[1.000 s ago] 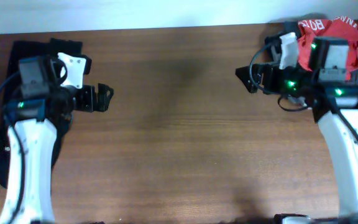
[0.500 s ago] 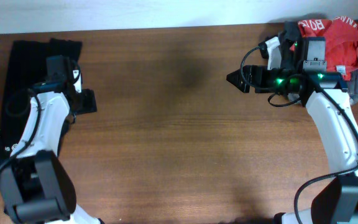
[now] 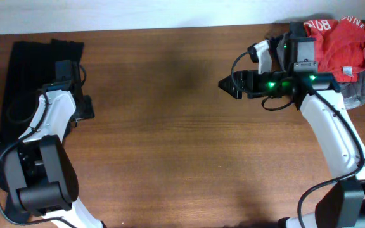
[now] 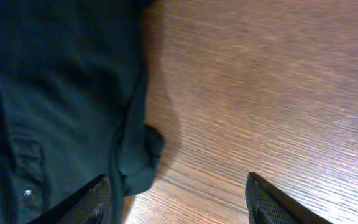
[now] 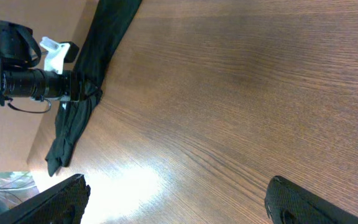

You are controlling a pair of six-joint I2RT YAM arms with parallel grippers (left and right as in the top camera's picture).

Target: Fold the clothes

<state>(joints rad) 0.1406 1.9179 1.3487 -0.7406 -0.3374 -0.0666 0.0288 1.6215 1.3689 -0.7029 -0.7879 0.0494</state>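
**Clothes (image 3: 24, 76) crumpled at the left edge of the surface, both hands open**

From overhead we see the clothes as a matte black, soft heap running along the left edge of the brown wood-grain surface (image 3: 170, 145). Their outline is uneven and partly covered by the left arm. The left hand (image 3: 84, 107) sits at the garment's right border. Well apart from it, toward the right, the right hand (image 3: 227, 84) points leftward over bare wood with its dark tips parted. Behind that arm a red garment (image 3: 338, 41) with white lettering is bunched in the corner, and a grey garment (image 3: 360, 95) peeks out beside it.

In the left wrist view the black fabric (image 4: 55, 93) fills the left half. It is finely knit, with a raised seam running down it and a rolled lump of hem at its edge. Our two dark fingers (image 4: 95, 199) stand apart, one at the cloth's edge and the other over bare wood. Nothing is pinched between them, so this hand is open.

In the right wrist view the fingers (image 5: 61, 202) are spread wide and hold nothing above the streaky grain. The clothes (image 5: 98, 56) show as a long, narrow black strip along the far edge, with the left arm (image 5: 30, 81) over them.
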